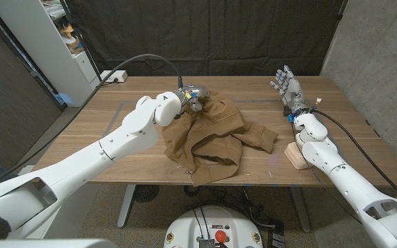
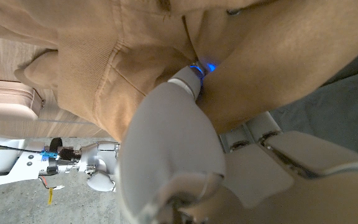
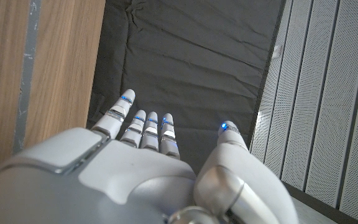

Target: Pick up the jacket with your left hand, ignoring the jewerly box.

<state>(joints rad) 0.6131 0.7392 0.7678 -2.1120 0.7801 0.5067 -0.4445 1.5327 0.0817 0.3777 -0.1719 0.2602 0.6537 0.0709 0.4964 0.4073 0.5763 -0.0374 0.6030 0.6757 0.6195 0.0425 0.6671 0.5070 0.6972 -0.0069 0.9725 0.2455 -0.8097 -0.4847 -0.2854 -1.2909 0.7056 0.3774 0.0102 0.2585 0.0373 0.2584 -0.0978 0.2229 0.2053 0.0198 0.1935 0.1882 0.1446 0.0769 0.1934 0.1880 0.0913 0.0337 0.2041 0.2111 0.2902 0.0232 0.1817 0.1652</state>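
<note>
jacket [image 1: 209,134] sprawls across table [image 1: 88,141] centre, blocks the middle. jewelry box [image 1: 299,155] sits just beside its right sleeve, near the front edge, under the right arm. Bare wood left of the jacket and along the far right edge; right hand [image 1: 288,88] stands there, fingers spread.

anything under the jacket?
Jacket lies on the table; left hand sits in its far edge. Box is beside it. Anything beneath is covered.

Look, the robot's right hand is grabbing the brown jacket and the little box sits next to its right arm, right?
Not quite. The left hand is grabbing the brown jacket, as the head view shows. The right hand is open, holding nothing. The little box does sit next to the right arm.
</note>
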